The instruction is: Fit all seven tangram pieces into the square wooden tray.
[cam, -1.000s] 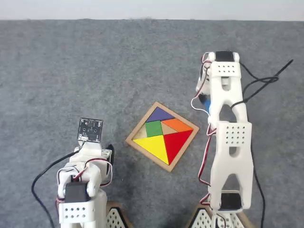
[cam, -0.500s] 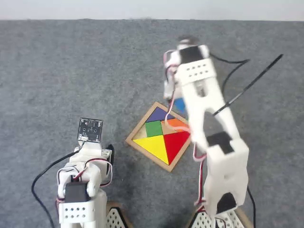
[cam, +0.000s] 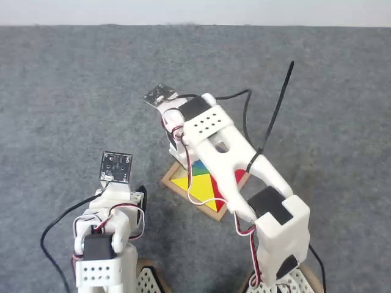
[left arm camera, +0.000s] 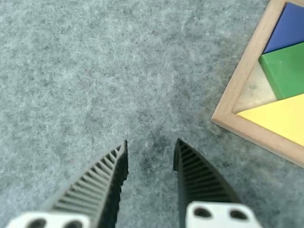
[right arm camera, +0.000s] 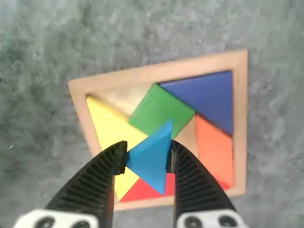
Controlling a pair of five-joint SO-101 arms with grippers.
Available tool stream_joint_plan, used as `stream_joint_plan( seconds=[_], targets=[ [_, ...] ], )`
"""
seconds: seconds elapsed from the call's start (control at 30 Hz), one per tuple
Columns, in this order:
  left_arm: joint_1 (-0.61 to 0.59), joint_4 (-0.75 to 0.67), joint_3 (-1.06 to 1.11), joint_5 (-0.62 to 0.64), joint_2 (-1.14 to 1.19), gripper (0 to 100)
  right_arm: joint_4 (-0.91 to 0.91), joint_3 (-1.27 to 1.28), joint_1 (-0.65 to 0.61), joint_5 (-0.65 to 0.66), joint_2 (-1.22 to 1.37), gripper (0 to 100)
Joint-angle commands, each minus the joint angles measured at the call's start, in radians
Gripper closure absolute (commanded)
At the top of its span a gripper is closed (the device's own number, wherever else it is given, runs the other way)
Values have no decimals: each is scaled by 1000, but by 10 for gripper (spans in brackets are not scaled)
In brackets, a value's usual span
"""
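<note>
The square wooden tray [right arm camera: 240, 118] lies on the grey mat and holds a yellow triangle [right arm camera: 109, 128], a green square [right arm camera: 161, 111], a dark blue triangle [right arm camera: 206, 95], an orange piece [right arm camera: 216, 147] and a red piece [right arm camera: 142, 192]. A bare wooden slot [right arm camera: 121, 97] shows beside the green square. My right gripper [right arm camera: 146, 154] is shut on a light blue triangle [right arm camera: 151, 159] and hangs above the tray's middle. In the high view the right arm [cam: 214, 131] covers much of the tray [cam: 168, 179]. My left gripper [left arm camera: 151, 147] stands open over the mat, a little off the tray's edge [left arm camera: 237, 90].
Grey mat [cam: 73, 91] stretches all around the tray. The left arm [cam: 104, 244] sits at the near left, with its wrist camera board [cam: 116, 166] up. A black cable [cam: 278, 104] rises from the right arm.
The right arm has swung left from beside the tray to over it, carrying the light blue triangle. The left arm has kept still.
</note>
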Motion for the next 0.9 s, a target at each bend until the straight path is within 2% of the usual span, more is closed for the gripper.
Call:
stream_joint_plan(
  seconds=[0.0, 0.13, 0.37, 0.6, 0.7, 0.73, 0.87],
  targets=[
    [2, 9, -8, -6, -28, 847, -53, -14, -5, -57, -42, 981],
    [2, 9, -8, -6, -28, 847, -54, -14, -27, -330, 22, 981],
    [2, 9, -8, -6, -28, 847, -51, -14, -35, -385, 44, 981],
    [2, 9, -8, -6, -28, 847, -30, -14, -30, -600, 53, 920],
    [2, 9, -8, -6, -28, 847, -35, -14, -19, -594, 53, 920],
    [2, 9, -8, -6, -28, 847, -42, -14, -19, -546, 53, 920],
    [2, 9, -8, -6, -28, 847, -107, -14, -24, -157, 53, 972]
  ],
)
